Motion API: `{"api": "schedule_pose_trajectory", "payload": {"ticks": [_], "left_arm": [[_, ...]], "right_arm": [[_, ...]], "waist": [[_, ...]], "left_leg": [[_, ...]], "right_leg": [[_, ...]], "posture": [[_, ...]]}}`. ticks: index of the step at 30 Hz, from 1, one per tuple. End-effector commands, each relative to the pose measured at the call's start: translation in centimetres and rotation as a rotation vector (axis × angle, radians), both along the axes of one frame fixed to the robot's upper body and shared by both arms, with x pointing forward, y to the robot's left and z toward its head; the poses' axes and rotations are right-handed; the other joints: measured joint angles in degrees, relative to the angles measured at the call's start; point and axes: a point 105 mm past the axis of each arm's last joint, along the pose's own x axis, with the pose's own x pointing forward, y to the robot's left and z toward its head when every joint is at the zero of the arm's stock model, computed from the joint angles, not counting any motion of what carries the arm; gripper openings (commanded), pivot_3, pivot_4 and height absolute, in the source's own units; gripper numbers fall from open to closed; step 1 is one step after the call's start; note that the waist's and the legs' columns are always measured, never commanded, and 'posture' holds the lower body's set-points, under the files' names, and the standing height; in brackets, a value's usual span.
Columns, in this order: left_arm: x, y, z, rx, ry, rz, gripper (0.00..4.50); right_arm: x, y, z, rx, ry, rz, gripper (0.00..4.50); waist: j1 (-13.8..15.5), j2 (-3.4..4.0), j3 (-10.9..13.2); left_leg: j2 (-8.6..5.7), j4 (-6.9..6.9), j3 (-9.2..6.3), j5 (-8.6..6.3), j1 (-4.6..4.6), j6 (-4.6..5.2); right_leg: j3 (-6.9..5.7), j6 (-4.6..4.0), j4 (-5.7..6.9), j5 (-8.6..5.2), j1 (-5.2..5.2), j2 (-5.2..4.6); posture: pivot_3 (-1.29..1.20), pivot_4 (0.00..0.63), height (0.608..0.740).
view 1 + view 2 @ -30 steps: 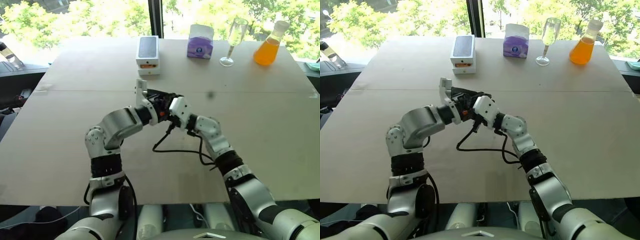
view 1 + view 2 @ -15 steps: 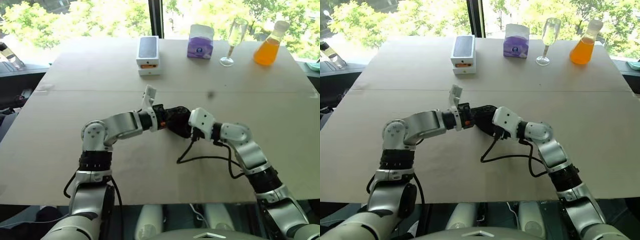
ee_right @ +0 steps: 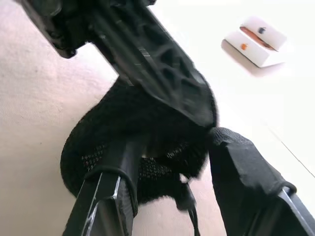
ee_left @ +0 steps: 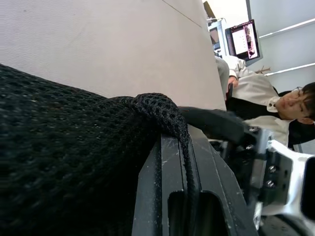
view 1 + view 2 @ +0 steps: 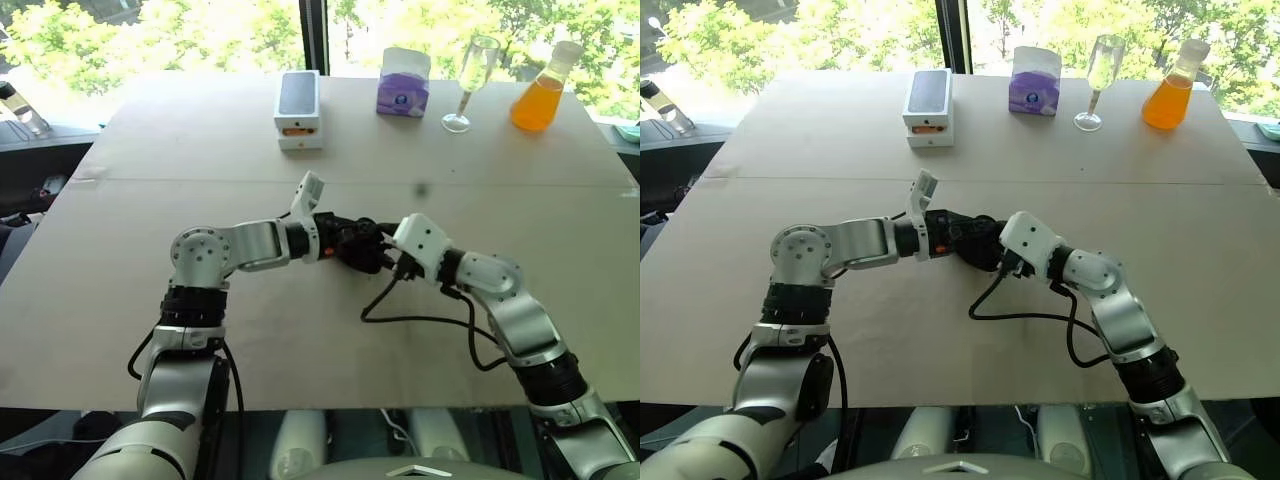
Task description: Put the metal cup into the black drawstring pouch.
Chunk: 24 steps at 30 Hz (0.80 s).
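1. Table (image 5: 150, 300): pale beige top, seam across it, by windows w/ green trees outside. A person sits off past the table edge in left wrist view.
2. Far edge: white box (image 5: 298, 110), purple tissue box (image 5: 403, 82), wine glass (image 5: 470, 82), orange flask (image 5: 540, 90).
3. Pouch (image 5: 355, 247): small, soft, matte black, open mesh weave, bunched into a rounded lump mid-table, between both grippers. Thin dark cord (image 3: 189, 206) hangs from it.
4. Left gripper (image 5: 345, 238): fingers clamped tight on pouch fabric; mesh draped over a finger (image 4: 206, 196).
5. Right gripper (image 3: 162, 167): fingers apart, straddling pouch; one inside a fold, other just beside it.
6. Cup: can't tell where.
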Motion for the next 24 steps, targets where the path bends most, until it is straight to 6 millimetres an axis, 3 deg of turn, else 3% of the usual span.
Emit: {"api": "schedule_pose_trajectory", "payload": {"ticks": [1, 8, 16, 19, 22, 24], "left_arm": [[-0.5, 0.4, 1.2, -0.017, -0.065, -0.039, 0.0], [-0.9, 0.4, 1.1, -0.011, -0.082, -0.073, 0.0], [-1.5, 0.3, 1.2, -0.021, -0.087, -0.091, 0.0], [-1.6, 0.3, 1.3, -0.026, -0.09, -0.092, 0.0], [-1.7, 0.5, 1.4, -0.023, -0.094, -0.089, 0.0], [-1.8, 0.5, 1.4, -0.02, -0.098, -0.092, 0.0]], "right_arm": [[-0.8, -1.1, 0.6, -0.003, 0.023, -0.014, 2.23], [-0.9, -0.8, -0.9, -0.097, 0.041, 0.015, 2.23], [0.8, -0.4, -2.0, -0.175, 0.01, 0.012, 2.23], [1.3, -0.6, -2.3, -0.196, 0.004, 0.003, 1.45], [1.6, -0.8, -2.2, -0.196, -0.002, -0.004, 0.08], [1.7, -1.0, -2.0, -0.199, -0.008, -0.008, 0.08]], "waist": [[0.02, 0.0, 0.0], [-0.21, 0.0, 0.0], [-0.19, -0.01, 0.01], [-0.11, -0.01, 0.01], [-0.12, -0.01, 0.01], [-0.14, -0.01, 0.01]], "left_leg": [[0.01, 0.0, 0.0, 0.0, 0.02, 0.0], [0.01, 0.0, 0.02, 0.0, 0.04, 0.0], [0.02, 0.01, -0.01, 0.0, 0.03, 0.0], [0.01, 0.02, 0.0, 0.0, 0.02, 0.0], [0.02, 0.02, -0.01, 0.0, 0.02, 0.0], [0.03, 0.02, -0.01, 0.0, 0.02, 0.0]], "right_leg": [[0.0, 0.0, 0.01, 0.0, 0.01, 0.01], [0.03, 0.0, 0.05, -0.01, -0.01, 0.03], [0.03, 0.0, 0.05, -0.01, -0.01, 0.01], [0.03, 0.0, 0.05, -0.01, -0.01, 0.0], [0.03, 0.0, 0.05, -0.01, -0.01, 0.0], [0.03, 0.0, 0.06, -0.01, -0.01, 0.0]], "posture": [[0.0, 0.15, 0.737], [0.0, 0.15, 0.737], [0.0, 0.15, 0.737], [0.0, 0.15, 0.737], [0.0, 0.15, 0.737], [0.0, 0.15, 0.737]]}}
